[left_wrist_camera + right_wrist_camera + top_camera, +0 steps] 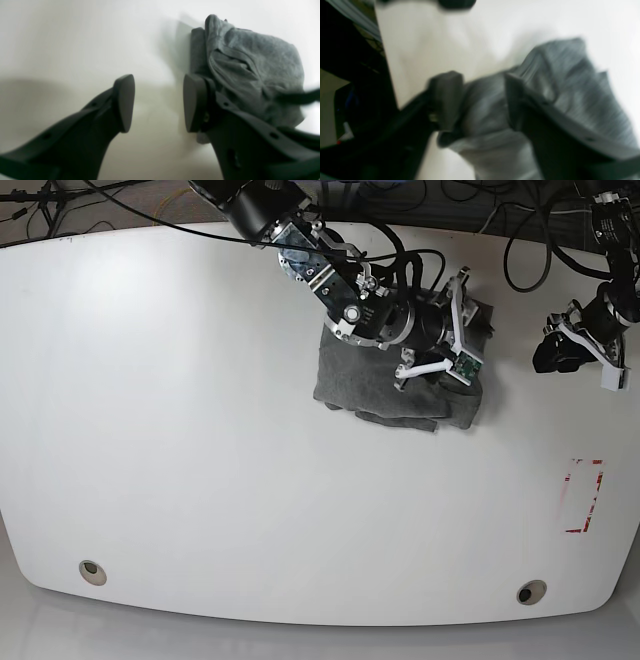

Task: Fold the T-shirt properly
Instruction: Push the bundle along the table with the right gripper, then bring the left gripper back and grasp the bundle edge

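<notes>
two end effectors differ: right end effector straddles bunched t-shirt to fold it, left end effector waits wide, empty.

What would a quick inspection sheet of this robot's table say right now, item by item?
Surface: white table, mostly bare; a red outlined rectangle is marked near the base view's right edge.
Job's things: grey T-shirt, bunched into a compact, rumpled bundle, edges uneven.
Clutter: nothing seen.
Grippers: right pincer sits over the shirt with cloth between its parted fingers; blur hides whether it pinches. Left pincer is open, empty and beside the bundle.
Cables: black cables trail along the table's far edge.
Surroundings: two round holes near the front edge; beyond the table, only dark, blurred shapes.
</notes>
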Robot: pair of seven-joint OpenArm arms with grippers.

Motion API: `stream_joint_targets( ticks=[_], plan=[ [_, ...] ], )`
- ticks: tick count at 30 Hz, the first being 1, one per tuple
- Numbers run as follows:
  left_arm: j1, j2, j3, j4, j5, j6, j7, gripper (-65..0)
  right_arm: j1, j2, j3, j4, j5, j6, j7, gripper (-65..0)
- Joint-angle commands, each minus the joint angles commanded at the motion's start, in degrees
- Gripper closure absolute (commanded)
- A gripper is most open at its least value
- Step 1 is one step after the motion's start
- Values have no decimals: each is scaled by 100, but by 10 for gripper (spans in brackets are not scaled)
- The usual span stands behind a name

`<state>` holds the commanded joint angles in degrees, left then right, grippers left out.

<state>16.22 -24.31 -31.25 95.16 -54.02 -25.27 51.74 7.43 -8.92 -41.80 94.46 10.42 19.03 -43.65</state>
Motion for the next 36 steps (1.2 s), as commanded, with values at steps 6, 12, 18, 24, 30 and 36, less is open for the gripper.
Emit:
stream_joint_targets(
  ticks=[6, 12, 18, 24, 30, 36],
  plan=[
    [0, -18, -563, 9, -9, -9, 0, -293, -9, 79, 97, 378, 0, 0, 0, -400],
    [97, -79, -492, 571, -9, -9, 9, -293, -246, 721, 624, 1134, 9, 0, -9, -400],
    [404, -70, 413, 1407, -9, -9, 9, -297, -334, 1345, 1248, 1495, 70, 26, -9, -373],
    [563, 35, 1266, 1793, 0, -9, 9, -294, -325, 1635, 1530, 1389, 70, 53, -9, -187],
    [642, 396, 1697, 1820, 26, -9, 9, -294, -193, 1670, 1556, 686, 62, 123, 62, -55],
    [642, 607, 2022, 1811, 290, -9, 9, -293, -132, 1609, 1538, -97, 0, 316, 765, -55]
  ],
)
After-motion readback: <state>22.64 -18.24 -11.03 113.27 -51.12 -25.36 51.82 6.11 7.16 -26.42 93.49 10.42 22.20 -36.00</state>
